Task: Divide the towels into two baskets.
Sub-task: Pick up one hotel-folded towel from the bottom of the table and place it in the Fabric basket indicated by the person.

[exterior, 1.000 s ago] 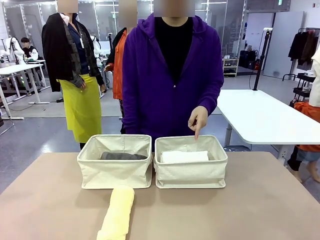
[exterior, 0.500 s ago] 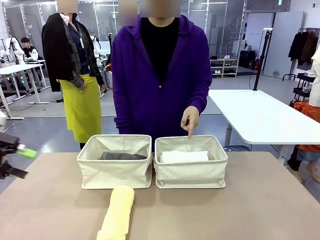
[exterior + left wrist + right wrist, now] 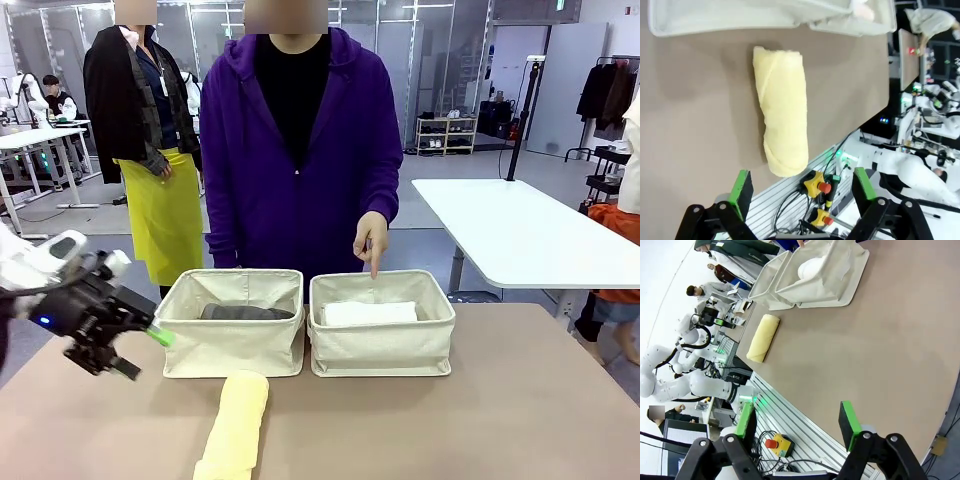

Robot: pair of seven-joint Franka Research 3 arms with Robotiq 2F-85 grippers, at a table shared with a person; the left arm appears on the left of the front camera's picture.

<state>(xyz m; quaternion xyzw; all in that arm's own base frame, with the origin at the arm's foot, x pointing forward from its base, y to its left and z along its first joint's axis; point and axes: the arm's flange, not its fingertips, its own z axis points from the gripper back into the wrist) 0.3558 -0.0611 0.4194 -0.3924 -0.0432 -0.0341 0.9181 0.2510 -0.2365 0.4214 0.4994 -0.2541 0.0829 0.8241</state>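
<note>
A pale yellow towel lies rolled on the table in front of two cream baskets. The left basket holds a dark grey towel. The right basket holds a white towel. My left gripper hovers open at the table's left, just left of the left basket. In the left wrist view the yellow towel lies ahead of the open left gripper. My right gripper is open and holds nothing, far from the yellow towel and the baskets.
A person in a purple hoodie stands behind the baskets, one hand pointing down at the right basket's far rim. The table is bare to the right. A white table stands beyond.
My left arm has come in from the left edge and moved right and down toward the left basket. The person has shifted left, with the pointing hand still over the right basket.
</note>
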